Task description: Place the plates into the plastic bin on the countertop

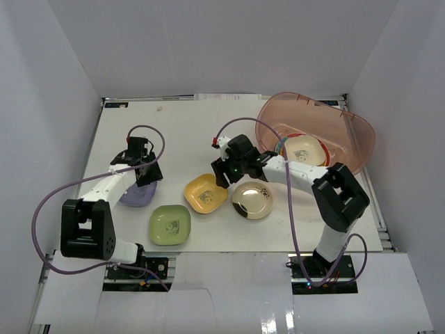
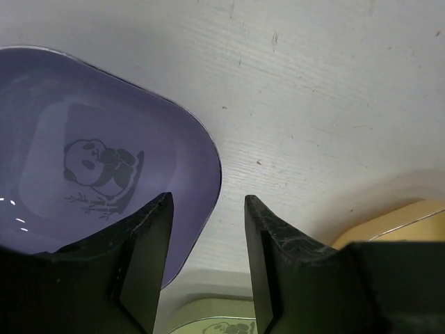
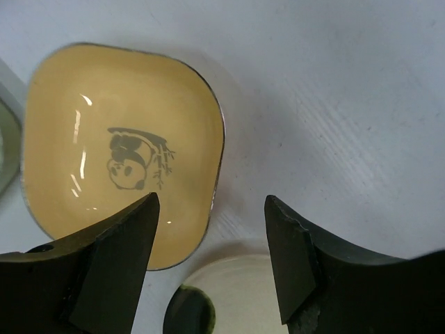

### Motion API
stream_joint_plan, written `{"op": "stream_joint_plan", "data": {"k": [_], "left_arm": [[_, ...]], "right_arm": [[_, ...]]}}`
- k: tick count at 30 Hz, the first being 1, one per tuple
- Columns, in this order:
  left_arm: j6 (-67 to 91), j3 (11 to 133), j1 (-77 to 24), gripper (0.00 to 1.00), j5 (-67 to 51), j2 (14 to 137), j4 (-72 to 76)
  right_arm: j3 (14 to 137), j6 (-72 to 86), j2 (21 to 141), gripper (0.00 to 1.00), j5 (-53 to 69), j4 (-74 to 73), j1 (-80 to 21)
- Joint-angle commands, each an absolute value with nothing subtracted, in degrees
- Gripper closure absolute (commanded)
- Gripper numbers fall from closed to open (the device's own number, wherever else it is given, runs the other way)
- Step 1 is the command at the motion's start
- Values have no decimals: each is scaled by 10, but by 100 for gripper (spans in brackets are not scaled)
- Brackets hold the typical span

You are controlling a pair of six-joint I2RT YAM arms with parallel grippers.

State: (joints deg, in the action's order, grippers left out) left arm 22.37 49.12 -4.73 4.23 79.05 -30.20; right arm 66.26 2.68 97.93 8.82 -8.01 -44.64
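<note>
The plastic bin (image 1: pixel 348 149) stands at the back right of the countertop (image 1: pixel 188 132); a cream plate (image 1: pixel 304 149) lies in it on top of a red one. A lavender plate (image 1: pixel 135 195) lies at the left. My left gripper (image 1: pixel 147 178) hangs open over that plate's right rim. In the left wrist view the lavender plate (image 2: pixel 90 153) has its rim running between the parted jaws of the left gripper (image 2: pixel 208 197). My right gripper (image 1: pixel 222 177) is open above the gap between the yellow plate (image 1: pixel 206 193) and the round gold plate (image 1: pixel 252 200). The right wrist view shows this right gripper (image 3: pixel 211 197) holding nothing, the yellow plate (image 3: pixel 104 139) at left.
A green squarish plate (image 1: pixel 170 225) lies near the front edge, between the two arm bases. The round gold plate (image 3: pixel 236 292) has a dark patch and sits close under the right jaws. White walls close in the table on three sides.
</note>
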Motion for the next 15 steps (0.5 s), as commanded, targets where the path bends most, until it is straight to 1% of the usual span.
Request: {"op": "stream_joint_plan", "data": {"k": [1,2,5,6,7,8,9,11,12,15], "left_arm": [[214,516,-61,43,38,811,-309],[214,519,-67,43,42,817,-309],[213,526,-80,44,69,850,-305],[211,524,-83,46,76,858,-303],[210,523,-84,48,82,866,-301],[211,520,-88,52,95,878,-301],[211,519,-88,60,100,881,-301],[207,521,-89,70,112,878,-298],[207,523,-89,80,118,875,-297],[205,529,-89,94,128,861,-296]], "right_arm": [[690,33,1013,32,90,-91,-448],[693,33,1031,33,96,-91,-449],[693,47,1060,44,116,-73,-450],[695,54,1066,56,119,-72,-450],[698,59,1070,71,118,-71,-451],[700,64,1072,88,110,-70,-451],[706,72,1068,92,106,-67,-452],[709,81,1038,92,87,-55,-451],[719,83,1024,92,72,-51,-452],[751,82,965,92,6,-51,-444]]}}
